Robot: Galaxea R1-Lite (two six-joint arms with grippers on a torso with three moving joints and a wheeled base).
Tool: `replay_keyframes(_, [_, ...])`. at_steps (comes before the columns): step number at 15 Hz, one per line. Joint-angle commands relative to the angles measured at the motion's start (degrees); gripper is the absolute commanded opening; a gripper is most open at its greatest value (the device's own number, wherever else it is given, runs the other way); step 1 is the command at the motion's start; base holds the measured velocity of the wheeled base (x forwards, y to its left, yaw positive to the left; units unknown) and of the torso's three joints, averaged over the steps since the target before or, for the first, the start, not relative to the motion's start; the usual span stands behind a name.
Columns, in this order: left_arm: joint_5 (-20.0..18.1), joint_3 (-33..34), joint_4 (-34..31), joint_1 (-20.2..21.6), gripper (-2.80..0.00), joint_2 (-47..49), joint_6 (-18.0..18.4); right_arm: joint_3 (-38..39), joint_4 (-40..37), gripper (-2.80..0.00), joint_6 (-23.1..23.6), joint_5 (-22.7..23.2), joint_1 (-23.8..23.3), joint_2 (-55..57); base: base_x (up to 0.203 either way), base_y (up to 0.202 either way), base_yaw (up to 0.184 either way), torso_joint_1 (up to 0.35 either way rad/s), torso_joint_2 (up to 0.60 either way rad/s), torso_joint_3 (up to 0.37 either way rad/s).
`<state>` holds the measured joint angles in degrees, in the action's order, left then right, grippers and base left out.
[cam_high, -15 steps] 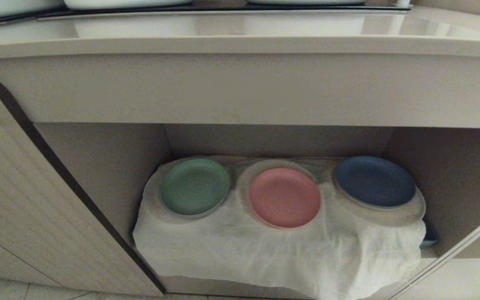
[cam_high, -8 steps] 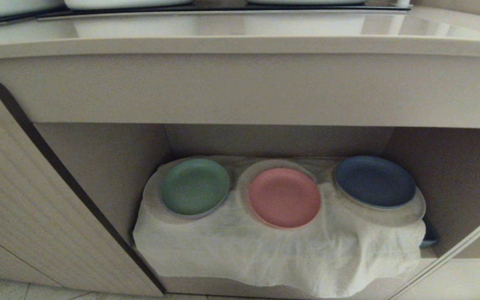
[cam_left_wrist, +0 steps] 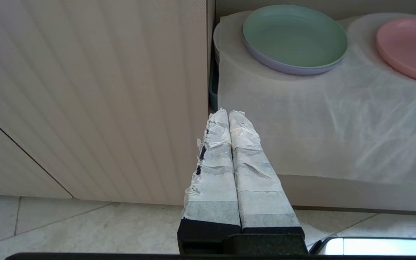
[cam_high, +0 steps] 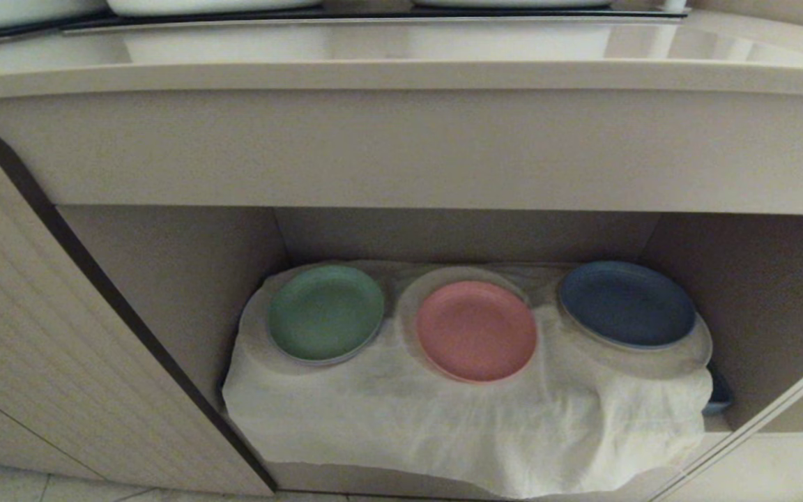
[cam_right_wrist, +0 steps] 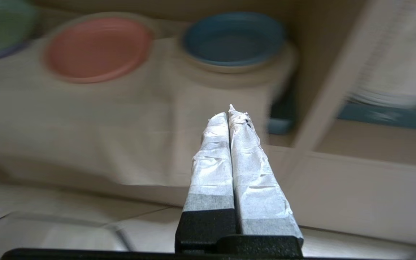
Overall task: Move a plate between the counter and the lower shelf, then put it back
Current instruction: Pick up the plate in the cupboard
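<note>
— From up top, where's the plate? Neither arm shows there.

— The salmon-pink plate (cam_high: 476, 330) lies on the white cloth (cam_high: 443, 425) in the lower shelf (cam_high: 164, 265), between a green plate (cam_high: 325, 312) and a dark blue plate (cam_high: 626, 303). The bench (cam_high: 401, 73) above shows only its front strip; the white pots at the back are cut off.

— And the left wrist?

— The left gripper (cam_left_wrist: 229, 112) has its taped fingers clenched together on nothing, low by the ribbed cabinet door (cam_left_wrist: 96, 90), well short of the green plate beyond the tips.

— The right?

— The right gripper (cam_right_wrist: 229, 112) is clenched empty too, the pink plate ahead and off to one side. That picture is smeared; whatever sits past the divider I can't make out.

— So which step?

— The opening reach, I'd say. Next the fingers must part and catch the plate's rim without dragging the cloth.
</note>
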<state>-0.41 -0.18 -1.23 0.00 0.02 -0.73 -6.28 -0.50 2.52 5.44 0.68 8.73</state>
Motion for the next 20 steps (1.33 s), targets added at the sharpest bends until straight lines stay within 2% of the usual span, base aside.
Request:
replay_keyframes(1, [-0.02,0.01,0.00,0.00,-2.80,-0.02,-0.06,-3.06,-0.93,-2.80,-0.48,2.36,1.04,7.03,0.000,0.000,0.000,0.000,0.00,0.000])
replay_keyframes(2, [-0.02,0.01,0.00,0.00,-2.80,-0.02,-0.06,-4.50,-2.74,-2.80,-0.89,4.74,1.78,8.60,0.000,0.000,0.000,0.000,0.00,0.000])
replay_keyframes(6, [-0.02,0.01,0.00,0.00,-2.80,-0.02,-0.06,-9.87,-8.94,-2.80,-0.57,19.60,2.75,16.46,0.000,0.000,0.000,0.000,0.00,0.000])
replay_keyframes(9, [-0.02,0.01,0.00,0.00,-2.80,-0.02,-0.06,-10.49,-11.39,-2.80,4.21,25.70,3.25,25.80,0.000,0.000,0.000,0.000,0.00,0.000])
replay_keyframes(11, [-0.02,0.01,0.00,0.00,-2.80,-0.02,-0.06,-9.98,-13.32,-2.80,7.50,27.84,4.73,32.68,0.000,0.000,0.000,0.000,0.00,0.000])
replay_keyframes(14, [-0.02,0.01,0.00,0.00,-2.80,-0.02,-0.06,-8.33,-12.31,-2.80,9.17,28.66,8.75,42.24,0.000,0.000,0.000,0.000,0.00,0.000])
replay_keyframes(18, [-0.02,0.01,0.00,0.00,-2.80,-0.02,-0.06,-8.05,-8.32,-2.80,8.88,28.82,10.64,53.79,0.000,0.000,0.000,0.000,0.00,0.000])
replay_keyframes(20, [-0.02,0.01,0.00,0.00,-2.80,-0.02,-0.06,-8.05,-5.57,-2.80,5.39,28.91,11.98,56.64,0.000,0.000,0.000,0.000,0.00,0.000])
